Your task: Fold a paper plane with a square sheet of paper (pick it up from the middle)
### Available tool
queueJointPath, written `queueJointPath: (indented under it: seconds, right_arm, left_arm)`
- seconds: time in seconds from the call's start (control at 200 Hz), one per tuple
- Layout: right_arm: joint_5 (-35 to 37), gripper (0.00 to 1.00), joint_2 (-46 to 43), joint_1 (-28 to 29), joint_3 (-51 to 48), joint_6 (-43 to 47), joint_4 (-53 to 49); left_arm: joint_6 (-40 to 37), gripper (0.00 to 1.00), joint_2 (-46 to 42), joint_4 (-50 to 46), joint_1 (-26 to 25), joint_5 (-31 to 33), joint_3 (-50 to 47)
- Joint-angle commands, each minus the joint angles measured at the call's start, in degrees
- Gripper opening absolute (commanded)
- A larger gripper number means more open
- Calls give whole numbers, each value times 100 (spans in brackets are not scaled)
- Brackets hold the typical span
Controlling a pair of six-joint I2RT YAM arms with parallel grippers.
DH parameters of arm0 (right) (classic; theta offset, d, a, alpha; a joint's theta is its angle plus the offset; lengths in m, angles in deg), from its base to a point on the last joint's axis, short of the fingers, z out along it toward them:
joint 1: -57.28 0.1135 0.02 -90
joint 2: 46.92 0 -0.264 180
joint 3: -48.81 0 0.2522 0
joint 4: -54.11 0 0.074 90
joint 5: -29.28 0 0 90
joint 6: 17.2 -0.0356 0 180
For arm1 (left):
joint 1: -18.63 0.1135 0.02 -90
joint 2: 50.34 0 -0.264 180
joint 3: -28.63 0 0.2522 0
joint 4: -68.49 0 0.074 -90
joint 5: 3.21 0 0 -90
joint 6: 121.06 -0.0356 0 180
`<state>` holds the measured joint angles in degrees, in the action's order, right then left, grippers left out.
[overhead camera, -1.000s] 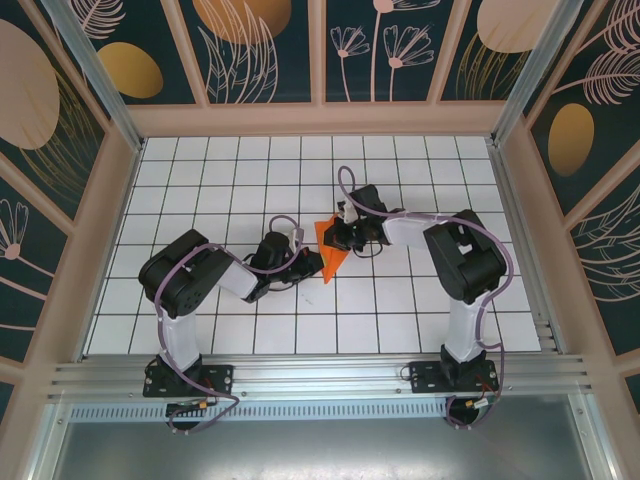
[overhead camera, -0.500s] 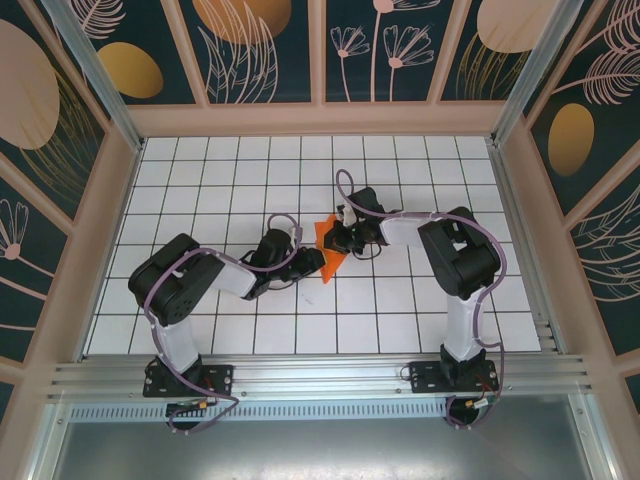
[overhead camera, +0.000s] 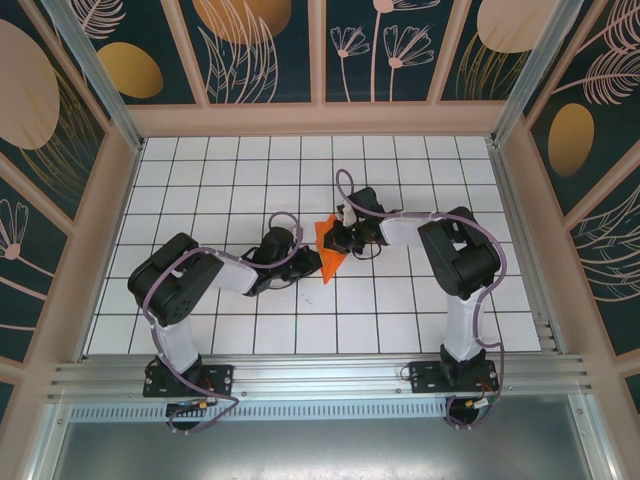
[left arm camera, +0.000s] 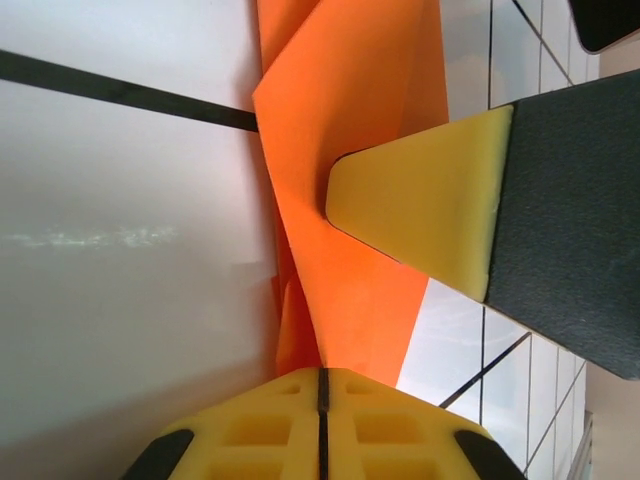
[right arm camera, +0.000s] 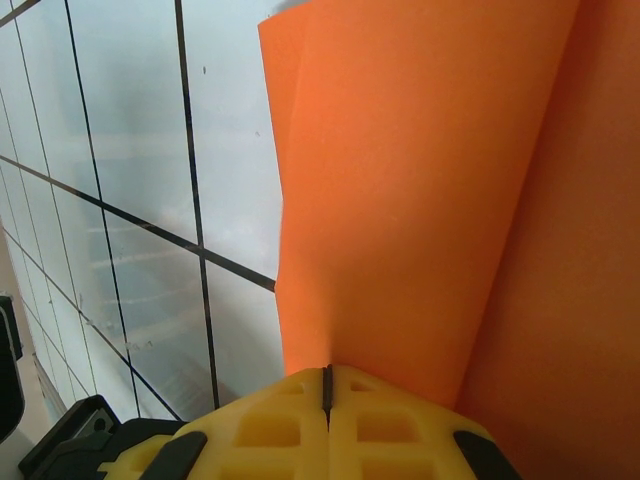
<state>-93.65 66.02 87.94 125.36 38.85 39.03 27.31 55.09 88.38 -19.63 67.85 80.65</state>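
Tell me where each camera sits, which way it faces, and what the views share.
Top external: above and behind the bases, looking down at the table; left arm and right arm show.
Left wrist: on the left arm, looking past the shut left fingers at the orange paper.
Right wrist: on the right arm, looking past the shut right fingers at that paper.
Shared: the orange paper, in all three.

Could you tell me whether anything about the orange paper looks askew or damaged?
Nothing looks torn. The orange paper is partly folded, and its flaps ridge up rather than lying flat on the table.
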Motion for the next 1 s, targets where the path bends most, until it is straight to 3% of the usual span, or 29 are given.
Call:
queueJointPath:
  seconds: [0.0, 0.34, 0.711, 0.996]
  right_arm:
    - [-102, 6, 10, 28, 207, -6, 1]
    - [112, 14, -773, 11, 139, 56, -246]
    - [-31, 1, -999, 37, -763, -326, 211]
    - [-36, 0, -529, 151, -858, -396, 366]
  left_arm:
    - [-257, 8, 255, -684, 48, 387, 59]
    - [-370, 5, 408, -841, 51, 425, 89]
    - [-366, 5, 390, -875, 47, 435, 50]
    - [-484, 4, 416, -1132, 49, 487, 168]
